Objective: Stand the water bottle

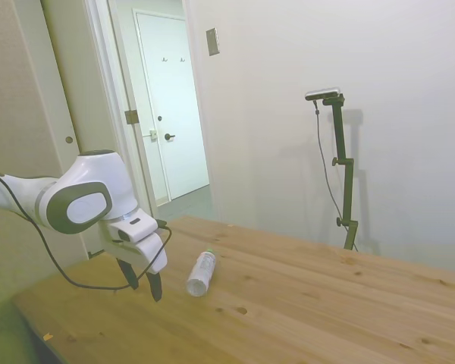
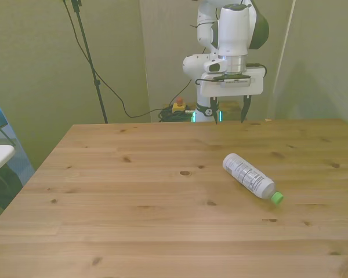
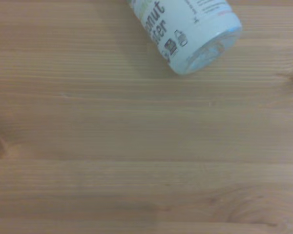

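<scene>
**Front view inspection: bottle down, gripper clear of it**

Front view shows the water bottle lying on its side on the wooden table, toward the front view's right, its green cap pointing at the near edge and its base toward the robot. The gripper hangs above the far part of the table with its fingers spread wide and nothing between them. It is apart from the bottle, behind the base end.

Side view confirms the same: gripper near the table surface, bottle just beside it, no contact. The wrist view catches only the base end of the bottle and bare boards; the label print is blurred and probably reads as a drink name, but I would not rely on it.

Assessment: the task is at the approach stage; no grasp has been made. The next move calls for bringing the open fingers over the bottle's body, across its long axis, closing, then tilting it up so the base meets the table.

Obstructions: none seen on the table near the bottle. The main risk is that the round bottle rolls when touched.
</scene>
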Available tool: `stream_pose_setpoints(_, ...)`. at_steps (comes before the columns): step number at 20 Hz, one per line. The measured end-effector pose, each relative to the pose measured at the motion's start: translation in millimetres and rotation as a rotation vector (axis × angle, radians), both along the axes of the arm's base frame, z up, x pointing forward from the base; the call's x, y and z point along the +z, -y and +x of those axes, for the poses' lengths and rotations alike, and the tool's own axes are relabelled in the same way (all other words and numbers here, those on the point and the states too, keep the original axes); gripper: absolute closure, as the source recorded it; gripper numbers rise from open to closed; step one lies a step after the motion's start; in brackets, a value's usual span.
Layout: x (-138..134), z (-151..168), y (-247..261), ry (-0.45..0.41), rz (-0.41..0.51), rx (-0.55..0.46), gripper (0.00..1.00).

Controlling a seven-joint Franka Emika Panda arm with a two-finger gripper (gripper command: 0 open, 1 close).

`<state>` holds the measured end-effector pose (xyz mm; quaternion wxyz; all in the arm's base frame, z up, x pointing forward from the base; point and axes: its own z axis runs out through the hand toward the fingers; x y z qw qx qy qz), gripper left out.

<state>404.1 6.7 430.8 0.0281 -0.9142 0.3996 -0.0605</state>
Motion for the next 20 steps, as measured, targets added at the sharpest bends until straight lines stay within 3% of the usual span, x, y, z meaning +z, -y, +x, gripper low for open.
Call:
stream_pose_setpoints(4, 0.6, 7.1, -2.5, 0.001, -0.009, 0.011, 0.00)
stream_pose_setpoints(9, 9.1, 43.6, -12.8, 0.016, -0.030, 0.045, 0.00)
stream_pose_setpoints(20, 31.7, 177.5, -49.1, 0.083, -0.092, 0.124, 0.00)
